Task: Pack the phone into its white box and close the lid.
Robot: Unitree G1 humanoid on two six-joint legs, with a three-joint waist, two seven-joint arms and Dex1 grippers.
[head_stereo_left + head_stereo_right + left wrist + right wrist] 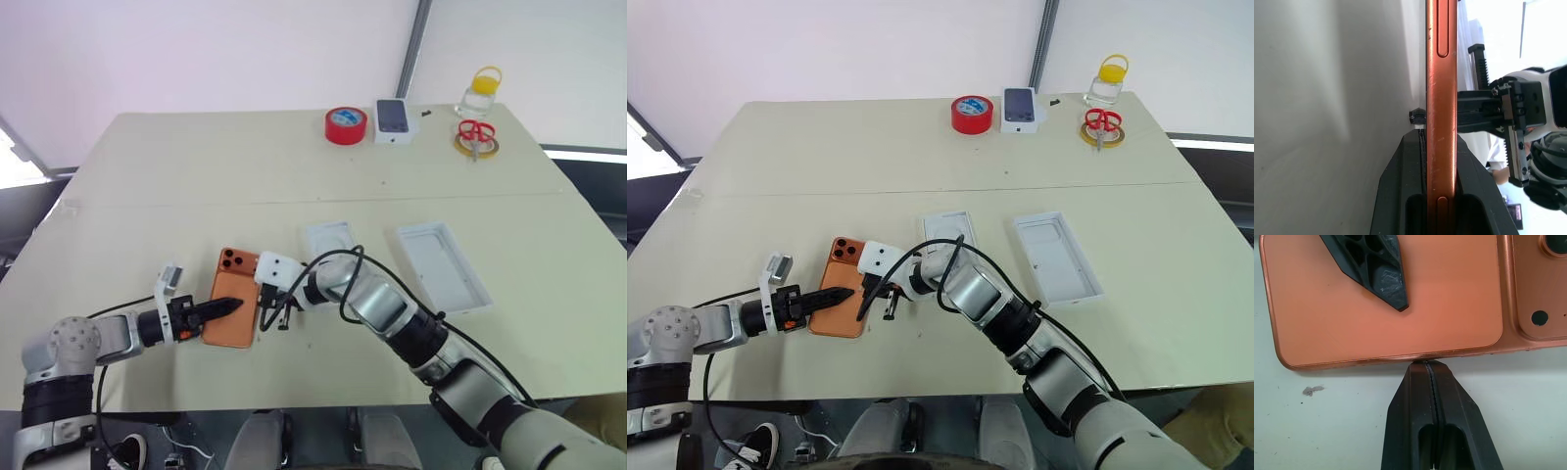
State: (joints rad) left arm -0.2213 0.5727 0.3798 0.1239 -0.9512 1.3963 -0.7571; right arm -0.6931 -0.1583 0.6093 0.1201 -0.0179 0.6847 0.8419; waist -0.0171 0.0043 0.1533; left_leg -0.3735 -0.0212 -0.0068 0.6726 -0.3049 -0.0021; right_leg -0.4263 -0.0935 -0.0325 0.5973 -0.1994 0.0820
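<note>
I've got the phone near the front edge of the table, left of centre, back up, camera cluster pointing toward the far edge. My left end effector is clamped on it: the left wrist view shows one finger under the orange body and one on top, pinching it through its thickness. My right end effector has its fingers pressed together with nothing between them, tips butted against the phone's long right edge (looks like a brace so it can't slide away). The white box sits just right of the phone toward the table's middle, partly behind my right arm; the lid lies farther right, open side up, well apart from the phone. Handling call: phone is rigid, thin, smooth metal-and-glass, likely slippery and moderately heavy for its size, so a pinch at one end could let it pivot or slip. I'd keep the hold across the flat faces, clear of the lens bump and side buttons, and keep it level on the way to the box.
</note>
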